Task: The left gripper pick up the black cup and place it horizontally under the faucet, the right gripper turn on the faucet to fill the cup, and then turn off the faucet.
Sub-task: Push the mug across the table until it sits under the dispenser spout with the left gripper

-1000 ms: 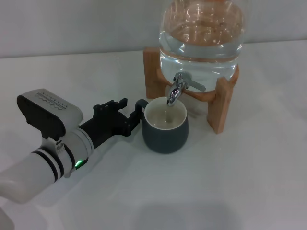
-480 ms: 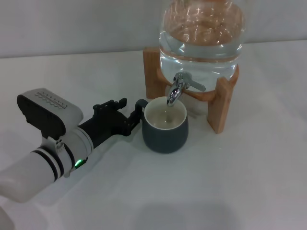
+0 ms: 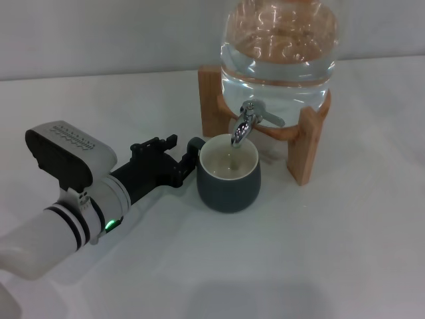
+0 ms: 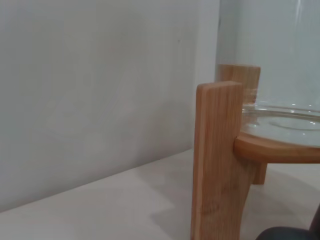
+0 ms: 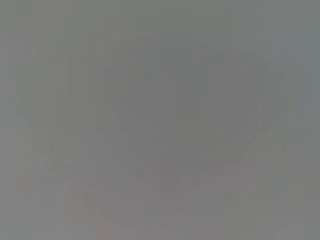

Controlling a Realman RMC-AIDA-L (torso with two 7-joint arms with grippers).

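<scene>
The black cup point(image 3: 229, 181) stands upright on the white table, its cream inside right below the spout of the chrome faucet point(image 3: 247, 124). The faucet sits on a clear glass water jar point(image 3: 279, 50). My left gripper point(image 3: 180, 158) lies low on the table to the cup's left. Its black fingers point(image 3: 159, 143) stand apart on either side of the cup's small loop handle point(image 3: 195, 144). A dark edge of the cup shows in the left wrist view point(image 4: 285, 233). The right gripper is not in view, and the right wrist view shows only flat grey.
The jar rests in a wooden stand point(image 3: 307, 143) at the back of the table, also seen close in the left wrist view point(image 4: 215, 160). A pale wall runs behind it. My left arm's white-and-grey body point(image 3: 66, 219) crosses the front left.
The left arm has shifted very slightly. The cup, the faucet and the jar have not moved.
</scene>
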